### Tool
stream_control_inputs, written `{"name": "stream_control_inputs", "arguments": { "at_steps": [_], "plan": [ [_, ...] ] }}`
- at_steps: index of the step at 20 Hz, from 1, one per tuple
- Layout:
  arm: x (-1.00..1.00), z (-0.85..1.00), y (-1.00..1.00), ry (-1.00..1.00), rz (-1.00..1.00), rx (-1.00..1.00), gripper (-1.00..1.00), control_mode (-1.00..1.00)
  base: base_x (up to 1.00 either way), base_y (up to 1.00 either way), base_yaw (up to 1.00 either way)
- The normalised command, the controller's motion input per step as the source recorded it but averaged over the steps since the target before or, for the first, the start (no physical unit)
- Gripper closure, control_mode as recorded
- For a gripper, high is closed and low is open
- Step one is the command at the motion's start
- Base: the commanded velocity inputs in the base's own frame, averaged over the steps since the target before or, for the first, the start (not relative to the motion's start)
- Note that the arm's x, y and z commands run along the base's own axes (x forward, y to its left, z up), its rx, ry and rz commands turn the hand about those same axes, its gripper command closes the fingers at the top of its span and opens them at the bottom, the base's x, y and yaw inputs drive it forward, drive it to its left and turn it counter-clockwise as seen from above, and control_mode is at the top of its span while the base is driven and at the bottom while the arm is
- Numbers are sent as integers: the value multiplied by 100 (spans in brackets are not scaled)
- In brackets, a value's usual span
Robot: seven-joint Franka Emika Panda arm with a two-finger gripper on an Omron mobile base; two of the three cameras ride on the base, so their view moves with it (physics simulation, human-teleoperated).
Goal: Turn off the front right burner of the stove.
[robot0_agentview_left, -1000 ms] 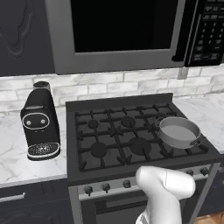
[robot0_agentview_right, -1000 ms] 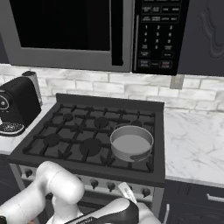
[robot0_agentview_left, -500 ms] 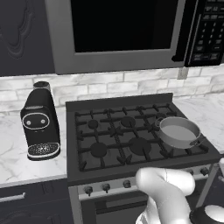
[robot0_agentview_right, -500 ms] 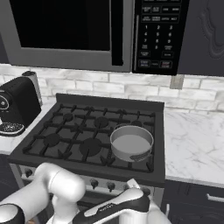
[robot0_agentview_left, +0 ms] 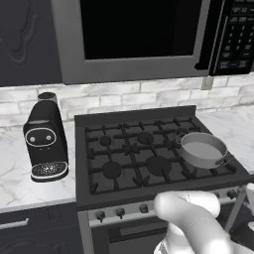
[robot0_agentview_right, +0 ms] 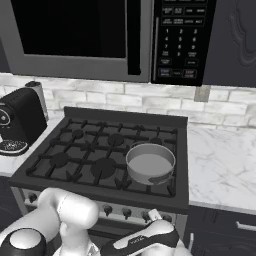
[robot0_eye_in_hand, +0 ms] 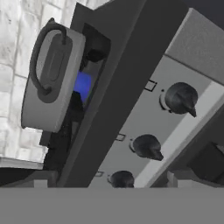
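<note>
The black stove (robot0_agentview_left: 149, 163) fills the middle of both base views, its grates (robot0_agentview_right: 95, 150) dark. A grey pot (robot0_agentview_right: 150, 162) sits on the front right burner. In the rolled hand view the pot (robot0_eye_in_hand: 52, 78) is at the left with a blue flame (robot0_eye_in_hand: 82, 85) under it. Three dark knobs (robot0_eye_in_hand: 181, 98) (robot0_eye_in_hand: 146, 146) (robot0_eye_in_hand: 121, 178) stand out from the silver front strip (robot0_eye_in_hand: 144, 118), close ahead of the hand. My gripper (robot0_agentview_right: 154, 216) is low against the strip's right part, at the end of the white forearm (robot0_agentview_right: 142, 240). Its fingers are hidden.
A black coffee machine (robot0_agentview_left: 44, 139) stands on the marble counter (robot0_agentview_left: 20, 183) left of the stove. A microwave (robot0_agentview_right: 100, 35) hangs above it. Bare marble counter (robot0_agentview_right: 220, 165) lies to the right. Dark drawers (robot0_agentview_right: 225, 230) sit under the counter.
The forearm has swung up and to the right, bringing the hand up to the stove's front strip. The pot and stove have not moved.
</note>
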Motion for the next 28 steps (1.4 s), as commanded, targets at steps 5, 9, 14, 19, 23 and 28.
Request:
{"name": "stream_control_inputs", "arguments": {
  "at_steps": [5,9,14,19,23,28],
  "plan": [
    [24,-27,-4,-14,-7,5,-100,-100,0,0,0],
    [31,-36,-8,-4,-6,2,-100,-100,0,0,0],
    [16,-38,-21,-1,-4,0,-100,-100,0,0,0],
    [14,-33,-39,0,-3,0,-100,-100,0,0,0],
    [40,-24,-18,0,-4,0,-100,-100,0,0,0],
    [36,-18,0,0,-5,1,-100,-100,0,0,0]
  ]
}}
